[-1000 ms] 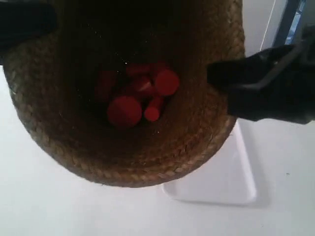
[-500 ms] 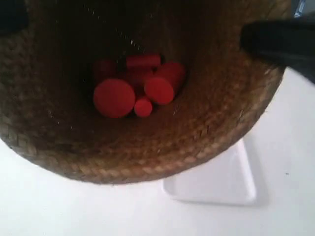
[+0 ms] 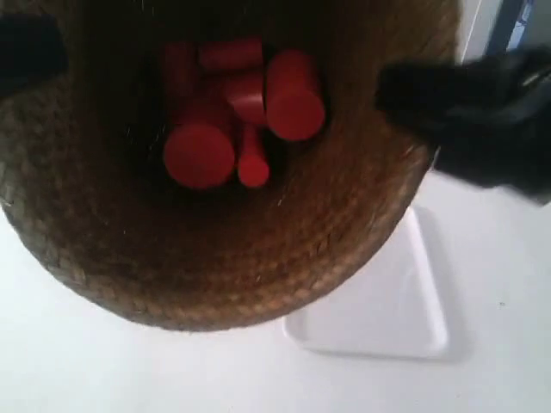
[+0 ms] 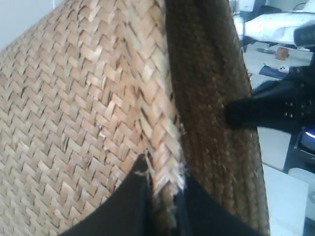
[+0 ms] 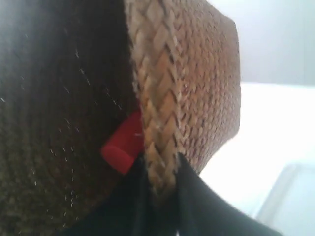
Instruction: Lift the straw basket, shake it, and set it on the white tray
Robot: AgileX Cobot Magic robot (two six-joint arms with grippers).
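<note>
The straw basket (image 3: 215, 258) is held up close to the exterior camera and fills most of that view. Several red cylinders (image 3: 232, 112) lie in its dark bottom. My left gripper (image 4: 165, 189) is shut on the braided rim of the straw basket (image 4: 157, 108), one finger outside and one inside. My right gripper (image 5: 160, 169) is shut on the opposite rim (image 5: 157, 108), beside a red cylinder (image 5: 123, 145). The white tray (image 3: 387, 318) lies on the table below, partly hidden behind the basket. The arm at the exterior view's right (image 3: 473, 103) shows as a blurred black shape.
A white tabletop (image 3: 103, 370) surrounds the tray. In the left wrist view the other black arm (image 4: 275, 108) and some lab clutter (image 4: 275, 29) show beyond the basket. A blue-edged panel (image 3: 508, 30) stands at the back right of the exterior view.
The basket has swung about in the exterior view, growing larger and then shifting back left. The red cylinders inside have kept the same arrangement. Both grippers keep their hold on the rim.
</note>
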